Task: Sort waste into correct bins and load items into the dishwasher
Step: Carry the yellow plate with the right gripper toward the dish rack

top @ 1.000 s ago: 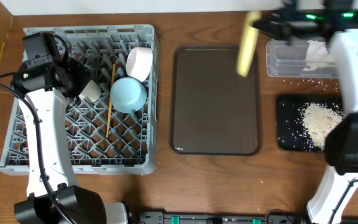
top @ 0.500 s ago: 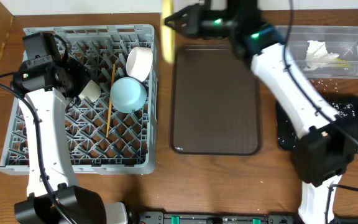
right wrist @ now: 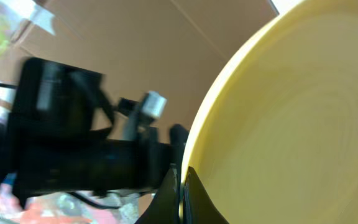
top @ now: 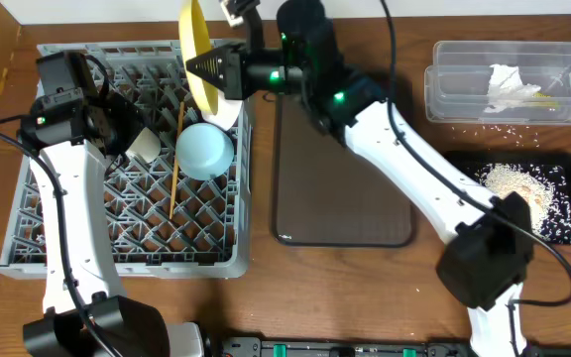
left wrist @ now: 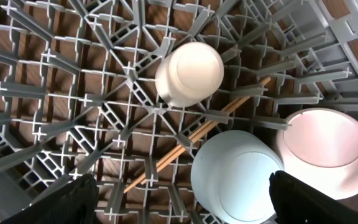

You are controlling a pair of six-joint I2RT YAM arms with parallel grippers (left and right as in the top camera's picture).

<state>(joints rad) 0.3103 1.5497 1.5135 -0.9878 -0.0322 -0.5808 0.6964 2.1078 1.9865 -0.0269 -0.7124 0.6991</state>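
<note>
Overhead, you see a wooden table (top: 345, 288), with the rack (top: 117, 223) under both tools. Your right gripper (top: 206, 71) is clamped on the plate (top: 195, 40), which stands on edge above the rack's far corner. The brown tray (top: 345, 159), tub (top: 444, 94) and black tray (top: 459, 203) lie back along its arm. Your left gripper (top: 117, 127) hangs over the rack.

Its wrist view alone shows the fingers spread wide and empty. Bare wood shows through the lattice, and the cup (left wrist: 190, 73), chopstick (left wrist: 191, 140), blue bowl (left wrist: 241, 174) and white bowl (left wrist: 322, 149) sit directly below.

The right wrist view alone shows the room, with brown cardboard (right wrist: 104, 37) beyond the plate's rim.
</note>
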